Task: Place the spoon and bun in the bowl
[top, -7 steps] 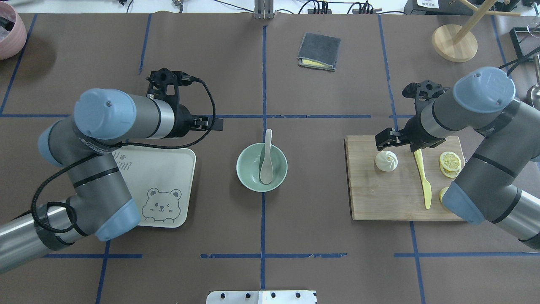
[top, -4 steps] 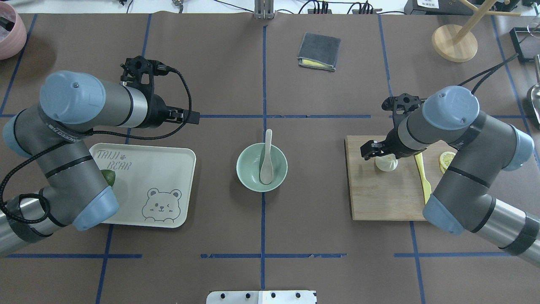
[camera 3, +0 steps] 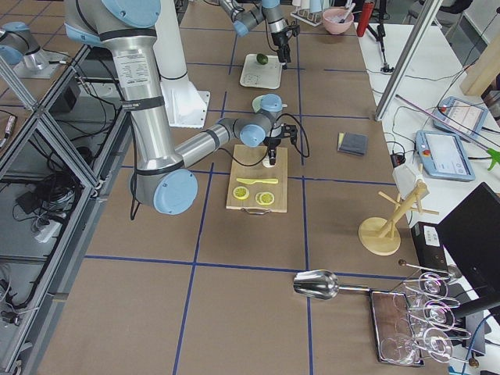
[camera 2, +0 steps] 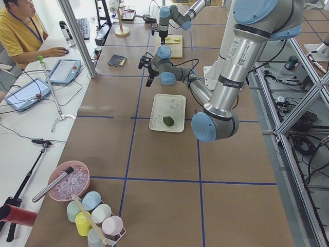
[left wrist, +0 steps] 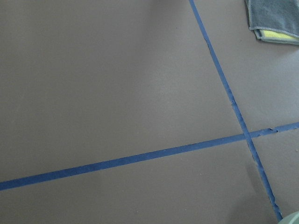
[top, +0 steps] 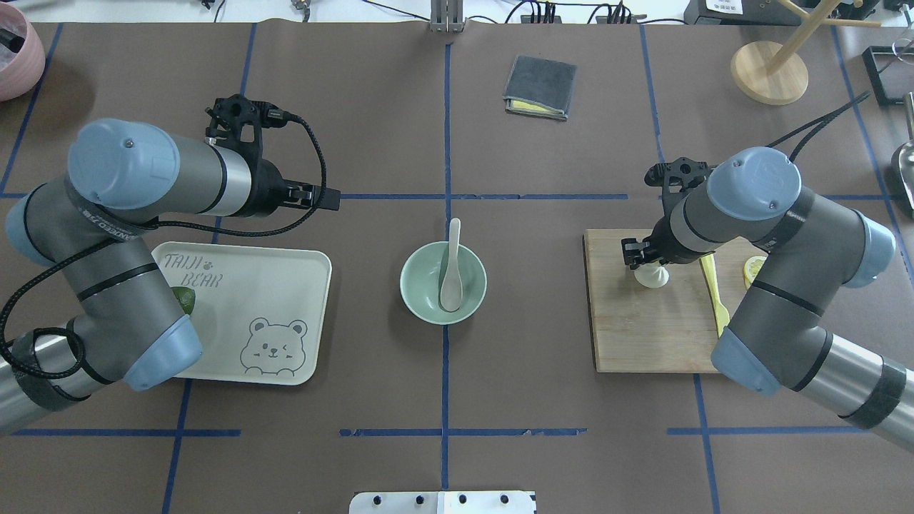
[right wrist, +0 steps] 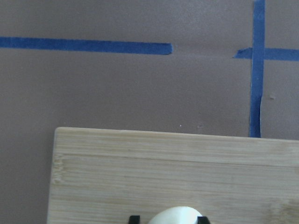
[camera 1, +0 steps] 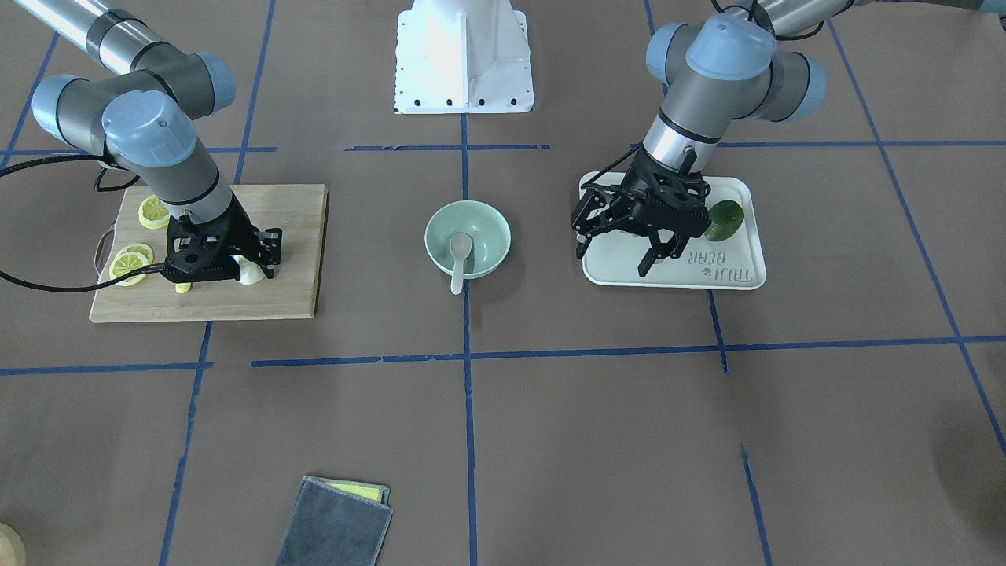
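Observation:
The pale spoon [top: 452, 275] lies in the mint-green bowl [top: 418, 285] at the table's middle, its handle over the far rim; it also shows in the front view [camera 1: 459, 253] in the bowl [camera 1: 487, 228]. The white bun [top: 653, 277] sits on the wooden board [top: 643, 335]. My right gripper [top: 643, 258] is down over the bun, with a fingertip [right wrist: 134, 219] at each side of the bun [right wrist: 175, 215], still closing on it. My left gripper [camera 1: 614, 255] [top: 323, 197] is open and empty above the tray's edge, left of the bowl.
The white bear tray [top: 285, 300] holds a green fruit [camera 1: 724, 220]. A yellow knife [top: 715, 296] and lemon slices [camera 1: 134, 263] lie on the board by the bun. A grey cloth [top: 540, 86], a wooden stand [top: 769, 71] and a pink pot [top: 14, 53] are at the far side.
My left arm drew back to the left, away from the bowl. My right gripper came down over the bun and its jaws narrowed around it.

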